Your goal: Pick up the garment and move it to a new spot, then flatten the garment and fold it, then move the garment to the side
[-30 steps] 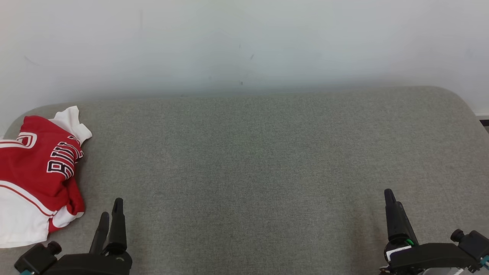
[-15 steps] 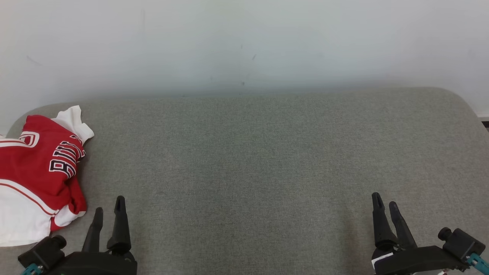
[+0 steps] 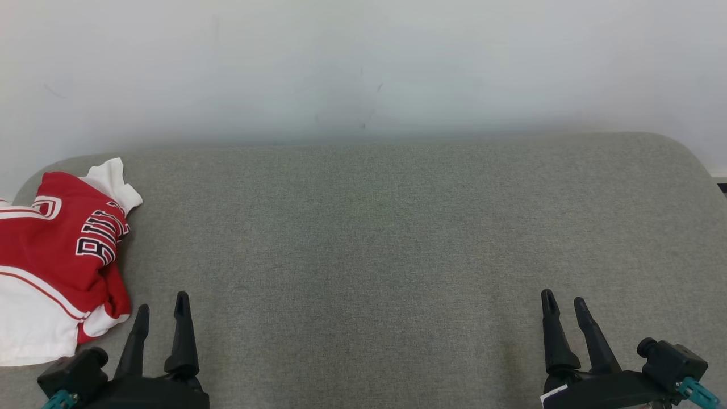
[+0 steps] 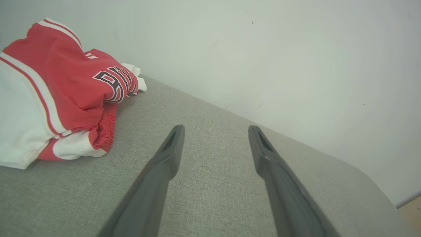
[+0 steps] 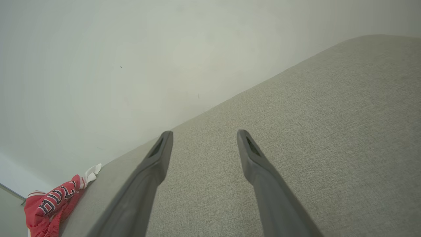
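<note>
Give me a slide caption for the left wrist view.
Open left gripper over the grey cushion, red-and-white jersey bunched to its left near the wall.

I am looking down on a broad grey cushion (image 3: 363, 238) of coarse woven cloth, which is lying flat and stretching almost from edge to edge. Its far corners are curving round. Behind the cushion a pale wall (image 3: 363, 62) is rising, plain and matt, meeting the cushion's far edge along its whole length. A few small dark specks (image 3: 362, 124) are marking the wall just above that far edge, near its middle. Past the cushion's far right corner a dark strip (image 3: 720, 183) is showing low against the wall. In my left wrist view a patch of tan floor (image 4: 412, 210) is peeking out beside a rounded corner of the cushion.
</note>
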Robot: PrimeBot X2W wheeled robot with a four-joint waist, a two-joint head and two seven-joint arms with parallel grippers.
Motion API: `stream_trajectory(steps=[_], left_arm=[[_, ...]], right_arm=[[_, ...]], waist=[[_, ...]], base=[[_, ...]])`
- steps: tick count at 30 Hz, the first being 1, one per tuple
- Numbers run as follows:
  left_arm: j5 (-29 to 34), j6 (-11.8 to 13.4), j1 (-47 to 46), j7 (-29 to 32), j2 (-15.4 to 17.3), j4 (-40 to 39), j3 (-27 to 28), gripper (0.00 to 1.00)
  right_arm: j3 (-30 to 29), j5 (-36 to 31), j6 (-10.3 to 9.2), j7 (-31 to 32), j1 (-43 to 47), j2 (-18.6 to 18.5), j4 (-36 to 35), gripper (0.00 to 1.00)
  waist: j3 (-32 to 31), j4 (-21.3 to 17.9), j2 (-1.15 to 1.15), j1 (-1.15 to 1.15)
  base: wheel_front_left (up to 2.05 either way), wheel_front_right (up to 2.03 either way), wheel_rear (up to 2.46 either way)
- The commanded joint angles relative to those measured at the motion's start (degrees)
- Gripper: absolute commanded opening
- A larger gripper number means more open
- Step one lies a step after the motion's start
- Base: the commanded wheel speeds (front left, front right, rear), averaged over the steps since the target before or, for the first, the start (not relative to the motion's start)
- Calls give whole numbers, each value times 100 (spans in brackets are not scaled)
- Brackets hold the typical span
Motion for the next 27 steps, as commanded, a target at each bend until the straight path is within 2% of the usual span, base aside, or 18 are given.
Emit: stream_trajectory(steps=[1,27], left_arm=[[198,15,6,-65,53,-57,-9,100],[1217,-135,28,-330,186,194,-134,100]], right_arm=[[27,-186,-7,-59,5,-24,-71,100],[96,-1567,-9,-397,153,-28,-182,100]], waist=[[-5,2,0,0],[-70,36,0,0]], base=[[0,0,0],[0,0,0]])
